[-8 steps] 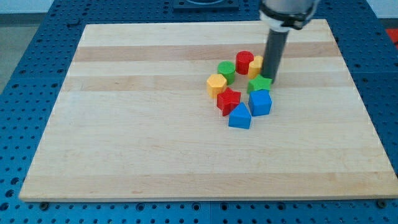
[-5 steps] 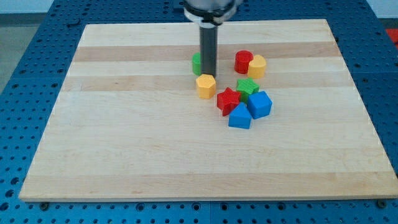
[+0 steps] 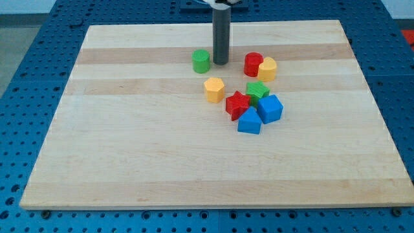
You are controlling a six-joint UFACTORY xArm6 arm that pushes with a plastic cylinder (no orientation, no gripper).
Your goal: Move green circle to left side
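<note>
The green circle (image 3: 201, 61) stands on the wooden board (image 3: 129, 149) a little above its middle. My tip (image 3: 221, 63) rests on the board just to the right of the green circle, with a small gap between them. The dark rod rises straight up to the view's top. The green circle stands apart from the other blocks.
A yellow hexagon (image 3: 214, 90) lies below the green circle. To the right are a red cylinder (image 3: 253, 64) and a yellow block (image 3: 267, 68). Below them cluster a green star (image 3: 257, 91), a red star (image 3: 237, 105) and two blue blocks (image 3: 270, 108) (image 3: 250, 121).
My tip swept left from the right of the cluster and pushed the green circle up and left, away from the other blocks. The yellow hexagon shifted slightly left.
</note>
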